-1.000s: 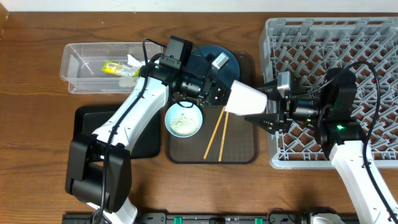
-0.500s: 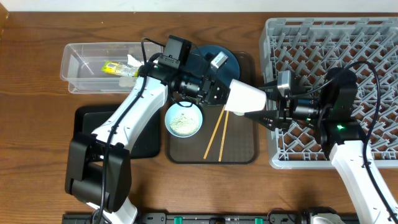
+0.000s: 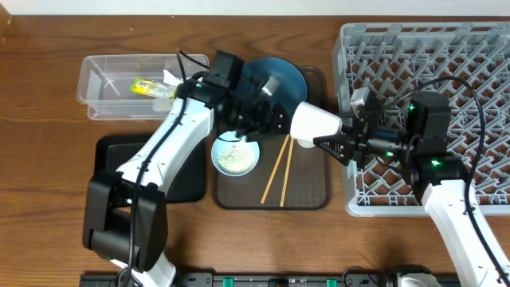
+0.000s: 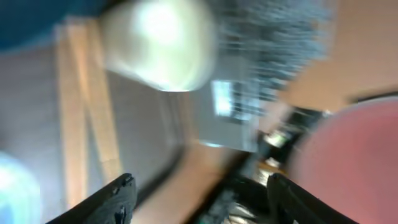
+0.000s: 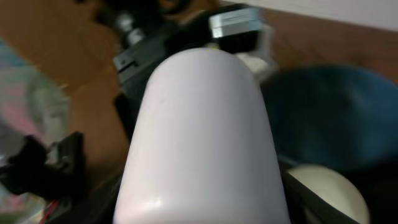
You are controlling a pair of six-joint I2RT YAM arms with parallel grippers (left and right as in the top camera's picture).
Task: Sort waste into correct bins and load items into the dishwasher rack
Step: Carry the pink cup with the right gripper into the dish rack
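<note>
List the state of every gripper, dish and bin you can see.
Left gripper: open, holding nothing.
Right gripper: shut on the pink cup.
Pink cup: held on its side in the air.
Bowl: upright on the tray, rice inside.
Chopsticks: lying flat on the tray.
Plate: flat, partly under the left arm.
Clear tub: holds a wrapper and napkin.

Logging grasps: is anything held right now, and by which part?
The right pincer grips the pink cup by its end nearer the rack. The left pincer is open, holding nothing.

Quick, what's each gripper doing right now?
Left gripper: open, holding nothing.
Right gripper: closed on the pink cup.
</note>
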